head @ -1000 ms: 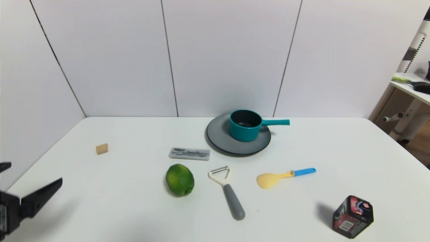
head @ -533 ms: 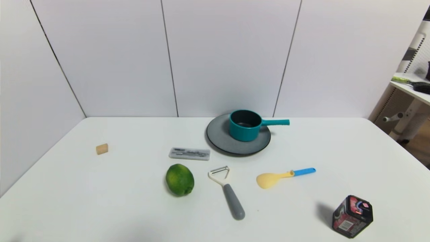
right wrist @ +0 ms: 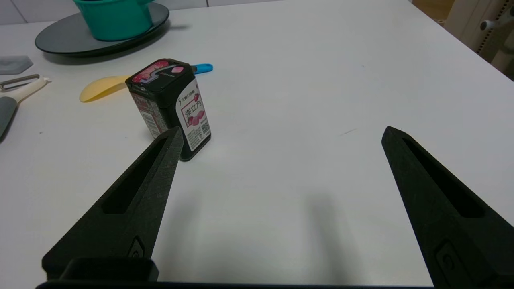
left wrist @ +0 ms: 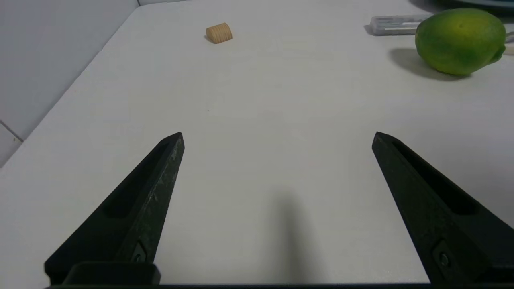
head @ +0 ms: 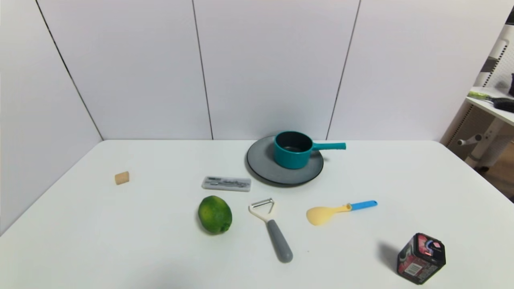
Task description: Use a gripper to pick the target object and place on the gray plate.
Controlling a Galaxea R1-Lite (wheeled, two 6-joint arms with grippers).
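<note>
The teal saucepan [head: 293, 151] stands upright on the gray plate [head: 265, 168] at the back middle of the table, its handle pointing right. Both show in the right wrist view, the saucepan [right wrist: 114, 18] on the plate [right wrist: 60, 38]. Neither gripper shows in the head view. My left gripper [left wrist: 277, 138] is open and empty, low over bare table at the near left. My right gripper [right wrist: 281, 134] is open and empty over the near right of the table, beside the black box.
On the white table lie a lime [head: 215, 214], a gray-handled peeler [head: 273, 233], a yellow spoon with blue handle [head: 337, 212], a small gray case [head: 226, 183], a cork [head: 121, 177] and a black and red box [head: 421, 258]. A shelf [head: 492, 102] stands at right.
My left gripper, seen at the head view's lower left one second ago, has drawn back out of that view. Nothing on the table has moved.
</note>
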